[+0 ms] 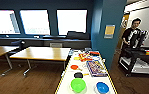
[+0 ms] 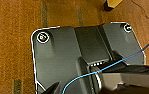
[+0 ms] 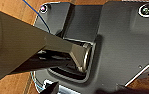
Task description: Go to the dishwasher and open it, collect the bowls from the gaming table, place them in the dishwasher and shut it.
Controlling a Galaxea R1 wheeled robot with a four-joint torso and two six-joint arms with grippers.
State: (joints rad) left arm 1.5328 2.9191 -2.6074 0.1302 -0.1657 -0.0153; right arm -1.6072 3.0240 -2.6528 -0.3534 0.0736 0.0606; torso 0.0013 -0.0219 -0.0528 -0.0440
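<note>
Neither wrist camera lets me tell whether the grippers are parted or closed, and nothing appears to be carried. Both wrist cameras look down past the robot's own dark plate at brown wooden floor (image 2: 12,37), which suggests the arms hang low at the sides instead of reaching forward.

Ahead, in the head view, the gaming table (image 1: 65,83) with its white top and yellow rim runs away from the robot. The green bowl (image 1: 78,85) and the blue bowl (image 1: 102,87) sit near its close end, well apart from each other and not yet picked up. Beyond them lie an orange paddle (image 1: 74,67), a dark paddle (image 1: 78,74) and a colourful box (image 1: 96,68).

Judging from this, collecting the bowls has not begun, and loading and closing the dishwasher remain.
</note>
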